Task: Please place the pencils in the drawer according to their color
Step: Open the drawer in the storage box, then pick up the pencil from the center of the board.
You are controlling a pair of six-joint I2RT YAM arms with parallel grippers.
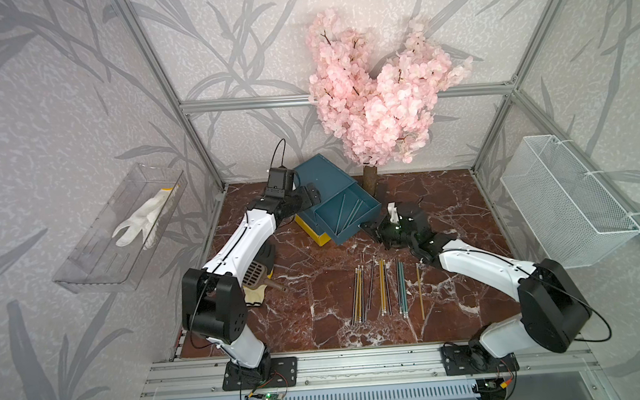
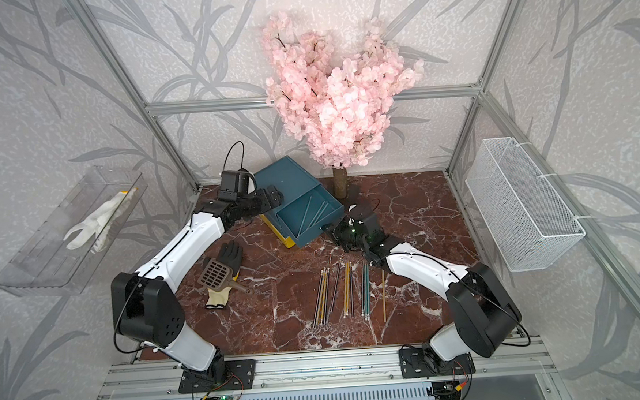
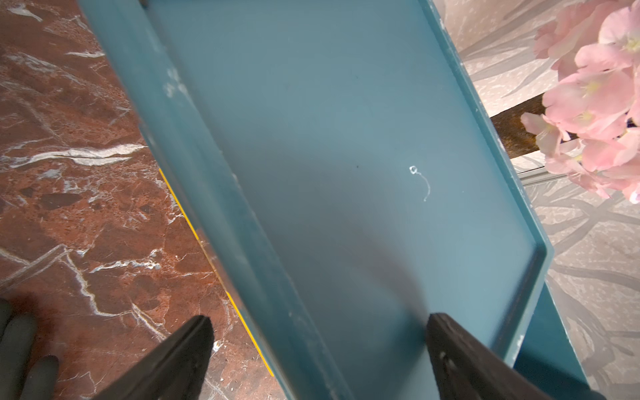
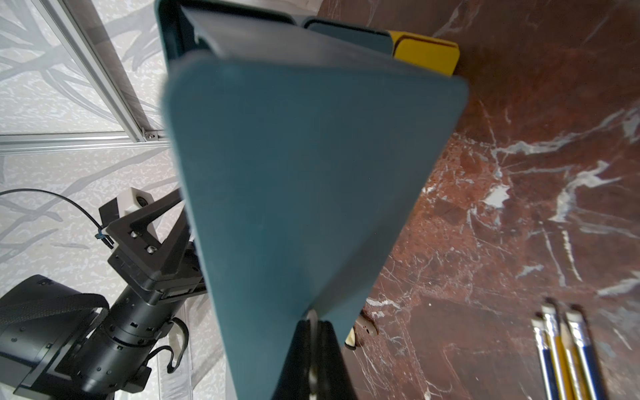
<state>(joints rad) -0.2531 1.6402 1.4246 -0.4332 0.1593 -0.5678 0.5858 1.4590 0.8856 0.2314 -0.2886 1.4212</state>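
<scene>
left fingers (image 1: 313, 196) were spread wide and held nothing. one sat over the flat top of the small teal-blue drawer chest (image 1: 318, 172), the other past its edge over the worktop; couldn't tell if either touched it. right fingers (image 4: 311, 329) were pinched closed on the small pale pull tab (image 4: 311, 316) at the edge of the chest's top teal drawer (image 1: 347, 232), which stood pulled out toward them. chest sat between the two sets of fingers, at the back of the red-brown marble worktop (image 1: 310, 316). a few long thin teal pencils (image 1: 341, 210) lay inside the open drawer, just ahead of the right fingers. yellow bottom drawer (image 1: 313, 232) stuck out slightly beneath, on the side toward the left fingers. the other pencils (image 1: 382, 286), yellow, teal and dark, lay flat in a loose parallel row on the worktop behind the right fingers, near that arm and apart from the chest. brown slotted plastic scoop (image 2: 216, 272) lay on a black glove (image 2: 233, 252) behind the left fingers, beside that arm.
</scene>
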